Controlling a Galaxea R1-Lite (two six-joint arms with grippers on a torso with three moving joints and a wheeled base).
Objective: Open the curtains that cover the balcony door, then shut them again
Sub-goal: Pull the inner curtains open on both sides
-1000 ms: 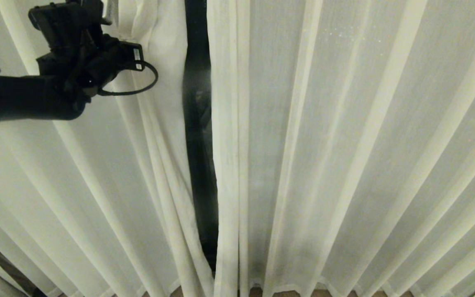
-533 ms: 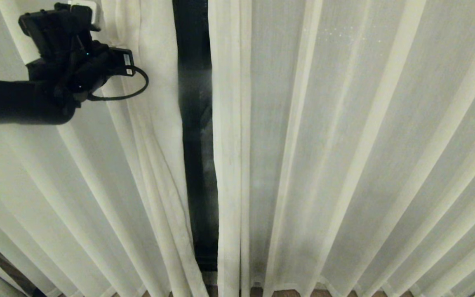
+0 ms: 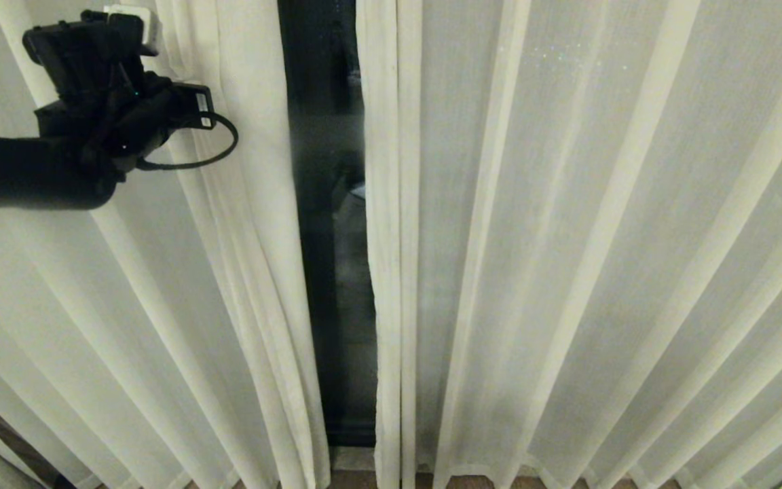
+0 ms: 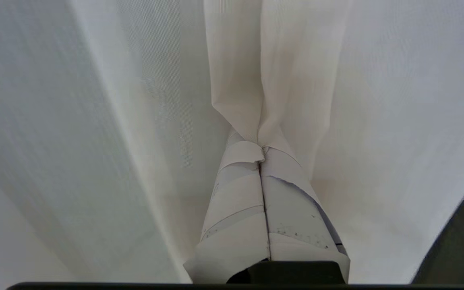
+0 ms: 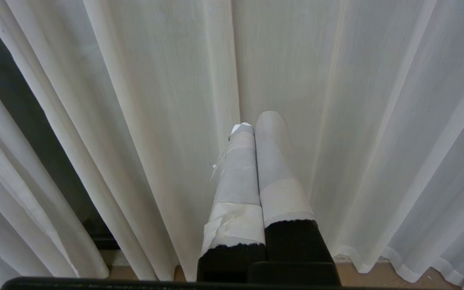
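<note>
Brown floor (image 3: 357, 479) shows under the hems at six o'clock. My right gripper (image 5: 256, 125) hangs clenched and empty before the curtains (image 3: 567, 238). At ten o'clock my left gripper (image 4: 260, 155), jaws pinching a curtain fold, has dragged the left panel aside, widening the dark strip of balcony door (image 3: 330, 204) beyond.

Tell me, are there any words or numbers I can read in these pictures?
No readable words or numbers anywhere.
White label on the left gripper's black wrist: it carries small print, too small to read.
The curtains, the balcony door and the taped right gripper: no writing on them.
</note>
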